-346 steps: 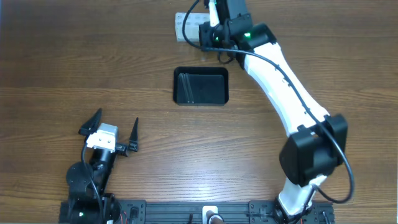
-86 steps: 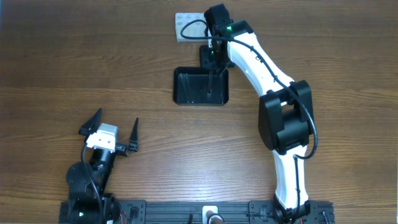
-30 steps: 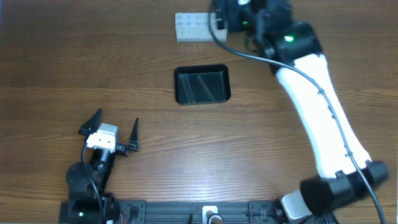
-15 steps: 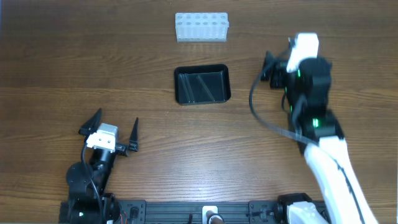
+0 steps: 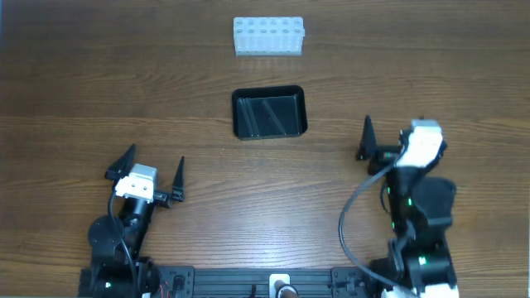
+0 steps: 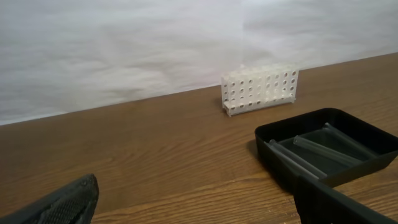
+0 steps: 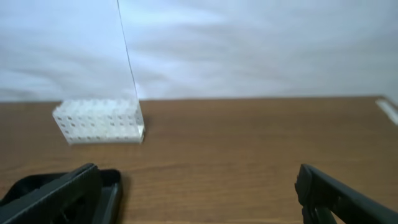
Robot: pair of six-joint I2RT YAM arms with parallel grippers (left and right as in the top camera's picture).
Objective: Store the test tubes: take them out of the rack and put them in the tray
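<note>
Three clear tubes, by my count, lie flat in the tray, slanting across its floor. The rack on the far side of the tray looks empty to me, with nothing standing in its holes. I judge the tubes light, rigid, slick and breakable; whether they are glass or hard plastic I cannot tell. If I had to lift one, I would take it at mid-length, across its width, with a soft squeeze, and set it down low rather than drop it. My left claw is on the near side of the tray, well apart from it and off to the left, spread wide with nothing in it. My right claw is near-side too, off to the tray's right, equally wide, holding and touching nothing. Both are over the tabletop.
</note>
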